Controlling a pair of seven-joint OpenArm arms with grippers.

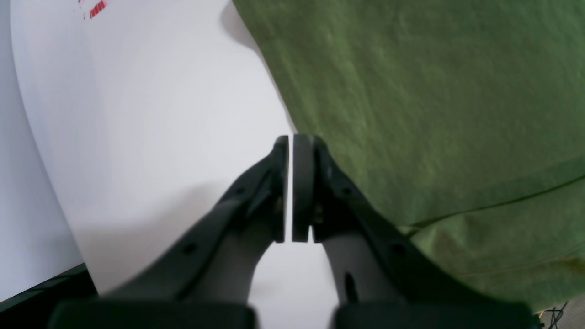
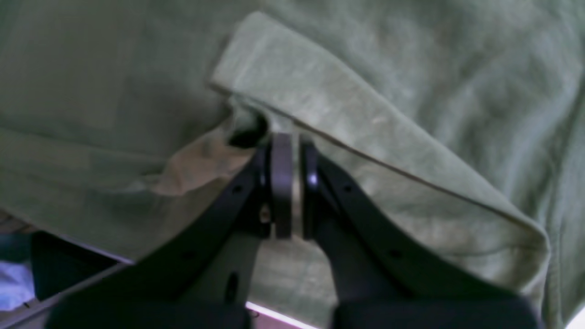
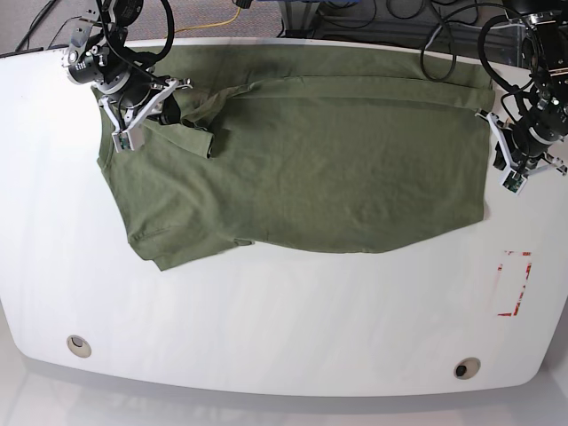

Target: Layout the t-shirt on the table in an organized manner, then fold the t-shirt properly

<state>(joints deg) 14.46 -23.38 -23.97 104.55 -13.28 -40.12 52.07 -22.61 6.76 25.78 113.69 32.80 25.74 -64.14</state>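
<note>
The olive-green t-shirt (image 3: 337, 169) lies spread across the far half of the white table (image 3: 266, 319), its left part bunched and folded over. In the base view my right gripper (image 3: 171, 106) sits at the shirt's upper left. In the right wrist view that gripper (image 2: 290, 137) is shut and empty above a folded part of the t-shirt (image 2: 365, 114), with cloth showing beneath its pads. My left gripper (image 3: 508, 158) hovers by the shirt's right edge. It is shut with nothing in it (image 1: 291, 137), over bare table beside the t-shirt (image 1: 434, 100).
A red dashed rectangle mark (image 3: 515, 284) lies on the table at the right, also visible as the mark (image 1: 96, 8) far off in the left wrist view. Two round grommet holes (image 3: 78, 344) (image 3: 465, 366) sit near the front edge. Cables run behind the table's far edge.
</note>
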